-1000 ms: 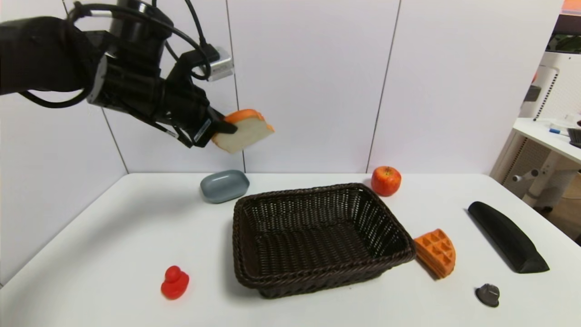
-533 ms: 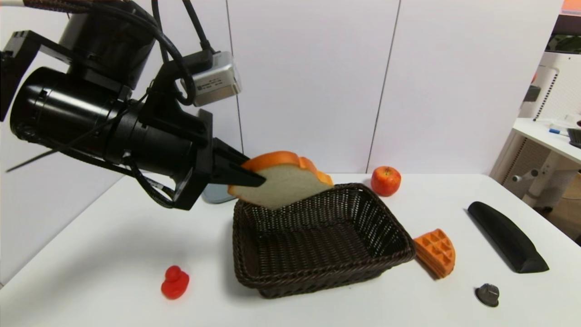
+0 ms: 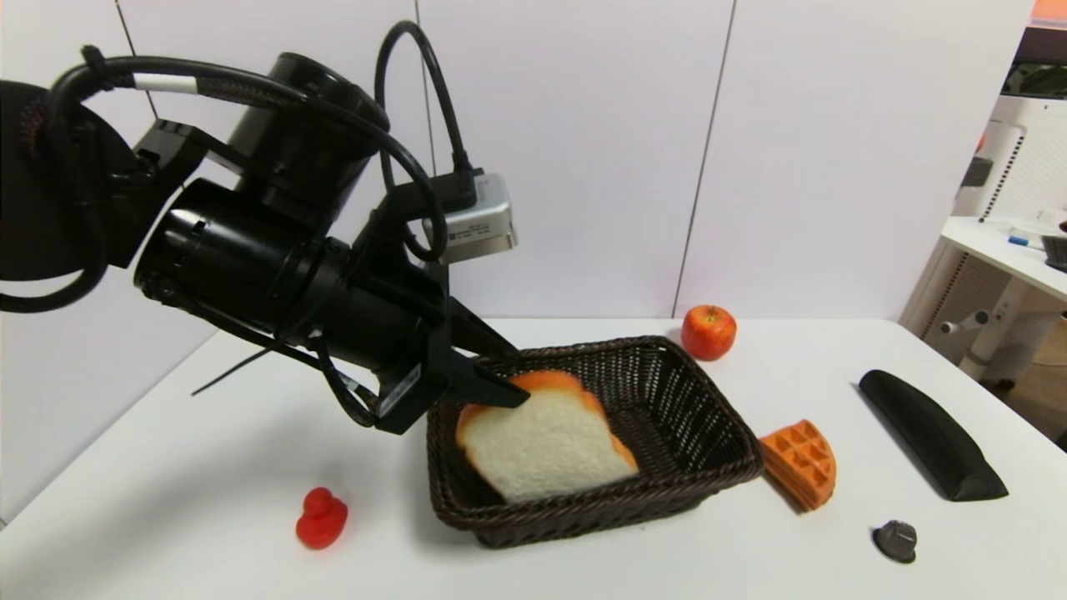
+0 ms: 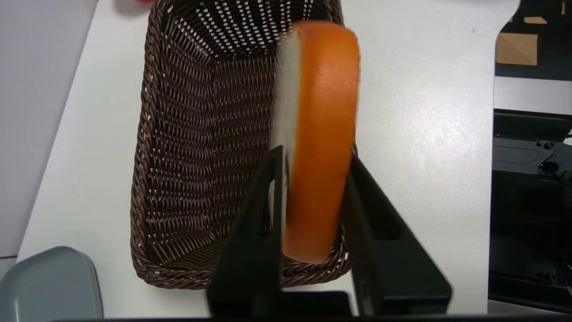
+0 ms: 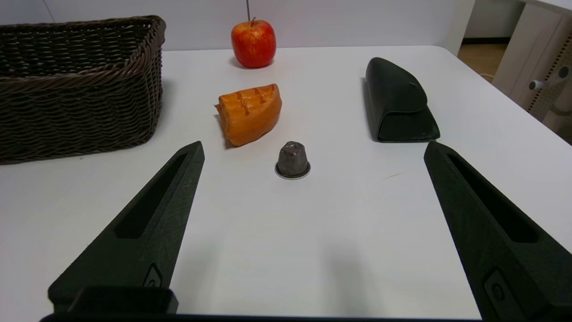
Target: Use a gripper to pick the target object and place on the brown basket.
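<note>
black two-fingered left gripper letting go of the cream toy bread slice with orange-brown crust, inside the dark brown woven wicker basket, tilted. pick done, release under way. black right gripper parked over the white table, jaws wide apart.

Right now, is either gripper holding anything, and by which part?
The left gripper is letting go of the bread slice at its rounded crust end, over the brown basket. The right gripper holds nothing.
</note>
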